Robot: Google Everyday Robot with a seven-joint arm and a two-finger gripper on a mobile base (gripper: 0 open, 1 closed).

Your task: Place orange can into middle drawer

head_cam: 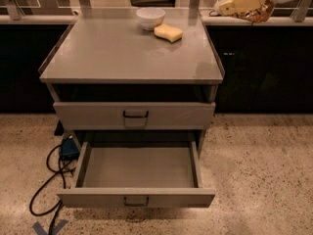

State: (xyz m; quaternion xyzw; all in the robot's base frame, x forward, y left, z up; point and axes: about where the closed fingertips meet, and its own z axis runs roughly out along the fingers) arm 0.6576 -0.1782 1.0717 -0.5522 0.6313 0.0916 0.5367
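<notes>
My gripper (243,2) is at the top right, high above and beyond the cabinet's back right corner. It is shut on the orange can (259,14), of which only a mottled brown-orange part shows under the pale fingers. The middle drawer (138,168) is pulled open and holds nothing; its front with a small dark loop handle (136,200) faces me. It lies well below and to the left of the gripper.
The upper drawer (134,115) is shut. On the cabinet top (122,53) stand a white bowl (150,17) and a yellow sponge (168,32) at the back. A black cable with a blue box (68,148) lies on the floor at left. Dark cabinets flank both sides.
</notes>
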